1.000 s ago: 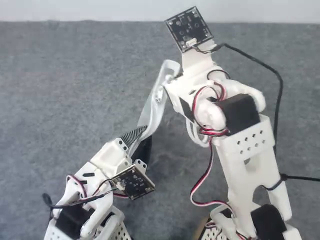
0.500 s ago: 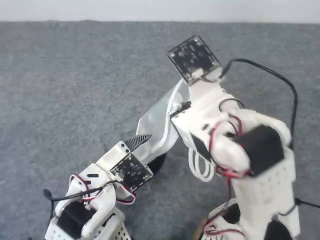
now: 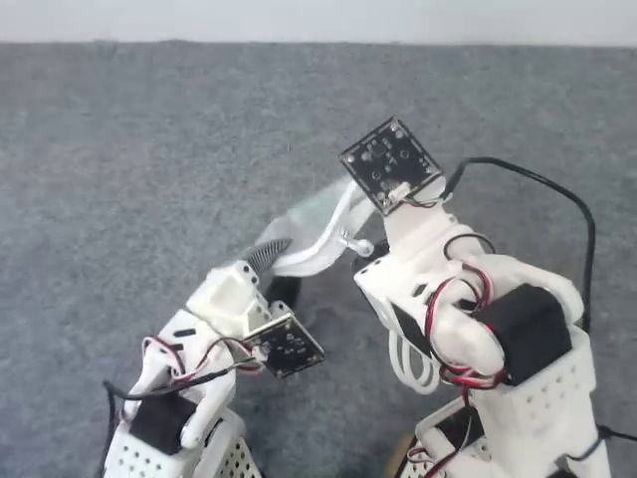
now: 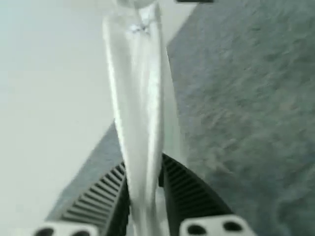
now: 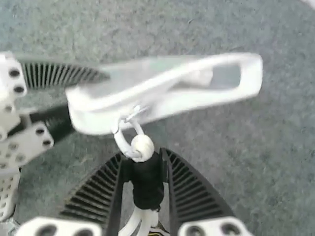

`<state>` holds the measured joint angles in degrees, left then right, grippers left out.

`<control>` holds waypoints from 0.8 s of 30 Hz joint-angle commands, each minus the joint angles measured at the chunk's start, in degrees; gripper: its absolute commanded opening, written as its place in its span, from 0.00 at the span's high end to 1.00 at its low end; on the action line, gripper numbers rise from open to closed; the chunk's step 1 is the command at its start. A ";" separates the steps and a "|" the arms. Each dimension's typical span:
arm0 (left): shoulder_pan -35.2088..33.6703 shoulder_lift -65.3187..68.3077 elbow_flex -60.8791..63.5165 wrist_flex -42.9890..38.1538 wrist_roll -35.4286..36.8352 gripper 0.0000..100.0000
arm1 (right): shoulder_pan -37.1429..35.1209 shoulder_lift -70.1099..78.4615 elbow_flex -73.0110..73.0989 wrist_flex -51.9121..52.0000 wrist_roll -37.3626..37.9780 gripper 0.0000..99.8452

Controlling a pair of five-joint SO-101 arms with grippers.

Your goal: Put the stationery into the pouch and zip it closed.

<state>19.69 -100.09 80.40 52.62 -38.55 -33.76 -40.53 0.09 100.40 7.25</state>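
Translucent white pouch (image 3: pixel 311 231) (slim, nearly flat) hangs above grey carpet (image 3: pixel 119 149): left gripper (image 4: pixel 144 182) pinches one end, right gripper (image 5: pixel 143 172) is clamped on its zipper pull (image 5: pixel 142 146).

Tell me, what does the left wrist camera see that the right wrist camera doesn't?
Left wrist view: a pale blank backdrop beside the pouch, which is seen edge-on.
Right wrist view: the right pincer shut on the black zipper pull, just below its small white bead.
Both: the see-through white plastic pouch, the left pincer clamped on one end of it, and the grey felt-like table underneath.
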 commanded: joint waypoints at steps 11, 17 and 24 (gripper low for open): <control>-6.51 -0.53 -0.92 -0.79 -8.88 0.92 | -9.63 -6.20 11.43 -3.21 -2.90 0.99; -6.07 -0.53 -1.27 4.57 3.60 0.80 | -9.63 -7.96 15.47 -5.58 -3.16 0.99; -1.93 -0.53 -9.19 13.98 10.64 0.76 | -9.54 -10.59 15.65 -5.85 -3.25 0.99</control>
<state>15.21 -100.26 77.76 62.46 -30.90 -42.99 -49.05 16.18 95.65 4.62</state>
